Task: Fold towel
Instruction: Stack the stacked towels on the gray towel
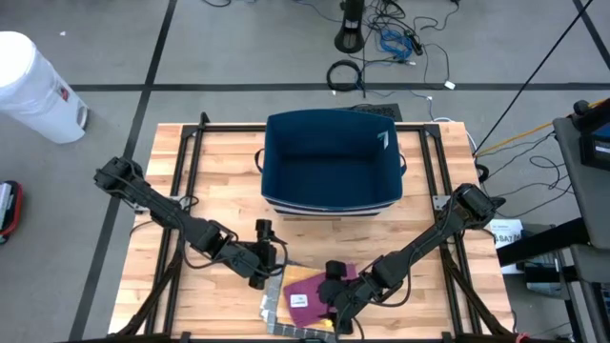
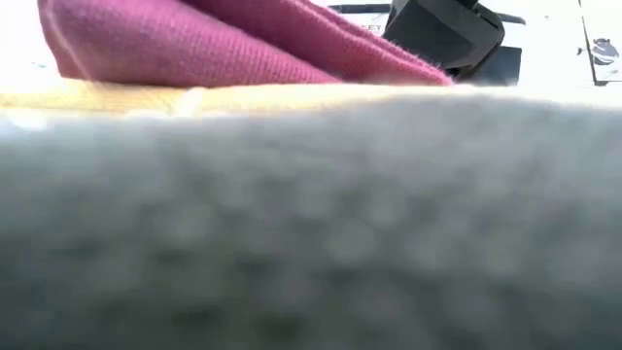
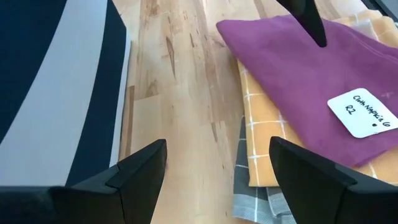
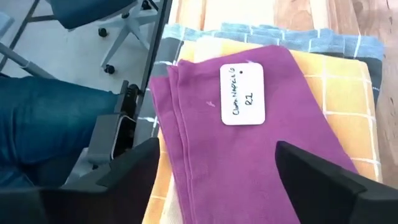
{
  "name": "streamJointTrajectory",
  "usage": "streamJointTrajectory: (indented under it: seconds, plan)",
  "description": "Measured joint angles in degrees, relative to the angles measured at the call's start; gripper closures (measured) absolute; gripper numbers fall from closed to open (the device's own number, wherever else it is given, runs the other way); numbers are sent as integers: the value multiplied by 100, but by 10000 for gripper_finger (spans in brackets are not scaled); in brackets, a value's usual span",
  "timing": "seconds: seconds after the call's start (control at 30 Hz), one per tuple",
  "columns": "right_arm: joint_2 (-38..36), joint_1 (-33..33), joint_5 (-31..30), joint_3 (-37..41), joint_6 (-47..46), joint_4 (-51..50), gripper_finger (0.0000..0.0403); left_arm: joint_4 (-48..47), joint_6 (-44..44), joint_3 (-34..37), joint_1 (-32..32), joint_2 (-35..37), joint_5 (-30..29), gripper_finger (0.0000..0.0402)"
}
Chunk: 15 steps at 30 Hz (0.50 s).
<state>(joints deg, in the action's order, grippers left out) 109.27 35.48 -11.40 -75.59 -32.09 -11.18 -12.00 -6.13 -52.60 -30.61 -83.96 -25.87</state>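
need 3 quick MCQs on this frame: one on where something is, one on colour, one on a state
1. Where does the stack of cloths lie?
A. inside the blue bin
B. on the table's near edge, in front of the blue bin
C. on the floor

2. What colour is the top cloth, the one with the white tag?
A. purple
B. green
C. white

3. How do the right gripper's jaws stand?
A. shut on the purple cloth
B. shut on nothing
C. open over the purple cloth

Answers:
1 B: the high view shows the stack on the wooden table, apart from the blue bin.
2 A: the purple cloth bears the white tag.
3 C: the right gripper fingers stand apart with nothing between them.
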Motion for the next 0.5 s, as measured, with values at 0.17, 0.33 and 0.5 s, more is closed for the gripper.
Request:
streamJointTrajectory:
  seconds: [0.17, 0.33, 0.5]
  plan:
    - [0, 13, -21, 0, 180, -51, 117, -1, -28, 0, -2, 0, 2, 111]
    - [41, 13, -20, 0, 606, -3, 162, -1, -44, 0, -2, 0, 4, 111]
    - [417, 9, 232, 0, 1101, 51, 203, -1, -87, 0, -2, 0, 4, 111]
